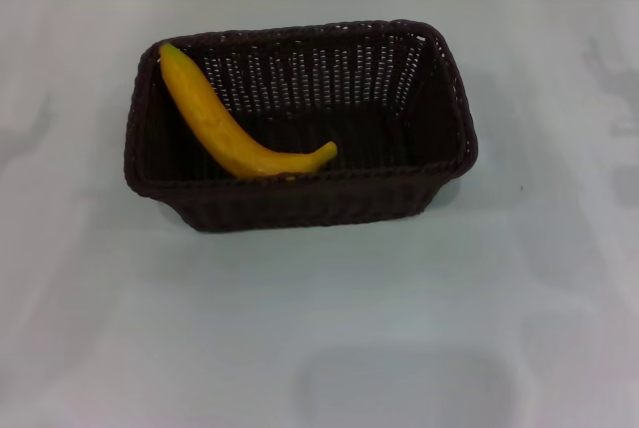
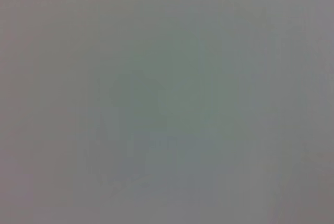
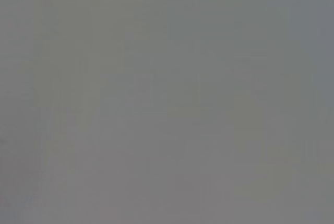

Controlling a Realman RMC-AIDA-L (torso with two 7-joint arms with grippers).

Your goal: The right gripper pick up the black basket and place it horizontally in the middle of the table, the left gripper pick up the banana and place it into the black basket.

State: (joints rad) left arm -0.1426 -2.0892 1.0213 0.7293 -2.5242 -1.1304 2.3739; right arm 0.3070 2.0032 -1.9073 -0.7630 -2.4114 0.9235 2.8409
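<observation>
The black basket stands lengthwise across the middle of the white table in the head view, long side toward me. The banana lies inside it, in the left half, one end leaning up on the left rim and the other end down by the front wall. Neither gripper shows in any view. Both wrist views show only plain grey surface.
The table's far edge runs along the top of the head view, with a pale wall behind it. Nothing else stands on the table in view.
</observation>
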